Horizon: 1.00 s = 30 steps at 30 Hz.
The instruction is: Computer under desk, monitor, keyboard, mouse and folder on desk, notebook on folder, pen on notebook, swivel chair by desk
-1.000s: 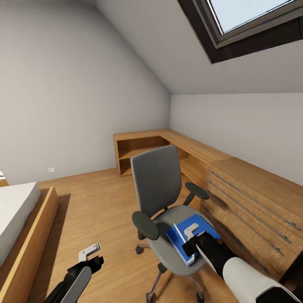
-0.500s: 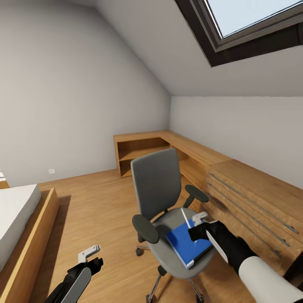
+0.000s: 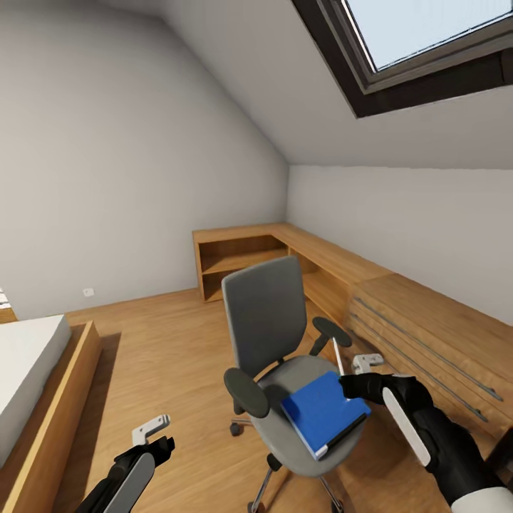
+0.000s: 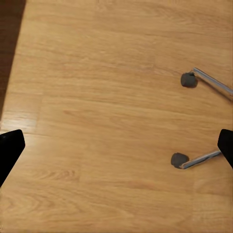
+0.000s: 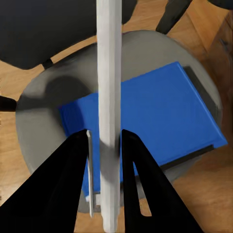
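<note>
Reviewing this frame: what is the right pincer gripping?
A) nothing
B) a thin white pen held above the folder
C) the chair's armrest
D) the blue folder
B: in the right wrist view the right pincer is shut on a thin white pen, while the blue folder lies on the swivel chair seat below.

The thin white pen (image 5: 109, 97) pinched in the right gripper (image 5: 104, 141) hides part of the blue folder (image 5: 160, 116) below it.

Oak plank floor (image 4: 107, 97); grey cloth swivel chair (image 3: 265, 320).
</note>
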{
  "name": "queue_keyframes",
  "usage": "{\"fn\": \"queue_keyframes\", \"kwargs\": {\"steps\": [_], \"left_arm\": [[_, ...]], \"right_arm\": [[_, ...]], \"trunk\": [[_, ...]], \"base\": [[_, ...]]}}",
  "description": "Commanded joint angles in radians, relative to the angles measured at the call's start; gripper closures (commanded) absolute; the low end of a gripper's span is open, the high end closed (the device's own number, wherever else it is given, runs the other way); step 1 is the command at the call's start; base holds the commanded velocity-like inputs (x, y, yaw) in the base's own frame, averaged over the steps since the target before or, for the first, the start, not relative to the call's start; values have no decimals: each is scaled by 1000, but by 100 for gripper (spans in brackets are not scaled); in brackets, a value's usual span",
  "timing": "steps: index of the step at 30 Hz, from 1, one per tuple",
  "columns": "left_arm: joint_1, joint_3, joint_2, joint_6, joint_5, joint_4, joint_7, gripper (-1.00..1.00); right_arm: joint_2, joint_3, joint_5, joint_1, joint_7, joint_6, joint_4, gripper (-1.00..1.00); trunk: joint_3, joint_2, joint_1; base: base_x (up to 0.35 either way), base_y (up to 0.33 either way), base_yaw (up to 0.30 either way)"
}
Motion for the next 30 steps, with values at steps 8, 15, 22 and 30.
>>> {"fn": "queue_keyframes", "kwargs": {"steps": [8,15,22,30], "left_arm": [[-1,-5,-1,-12,6,18,9,-100],[-1,-9,-2,-36,7,58,5,-100],[0,-21,-1,-103,-13,249,1,-100],[1,-55,-2,-251,-14,386,-50,-100]], "right_arm": [[-2,-91,-3,73,-6,29,-129,100],[-2,-99,-3,82,-7,33,-157,100],[3,-102,-4,83,-6,32,-190,100],[4,-103,-5,83,-6,32,-199,100]], "trunk": [[24,56,-31],[46,105,-58],[68,154,-84],[93,210,-115]], "base": [[0,0,0],[0,0,0],[0,0,0],[0,0,0]]}}
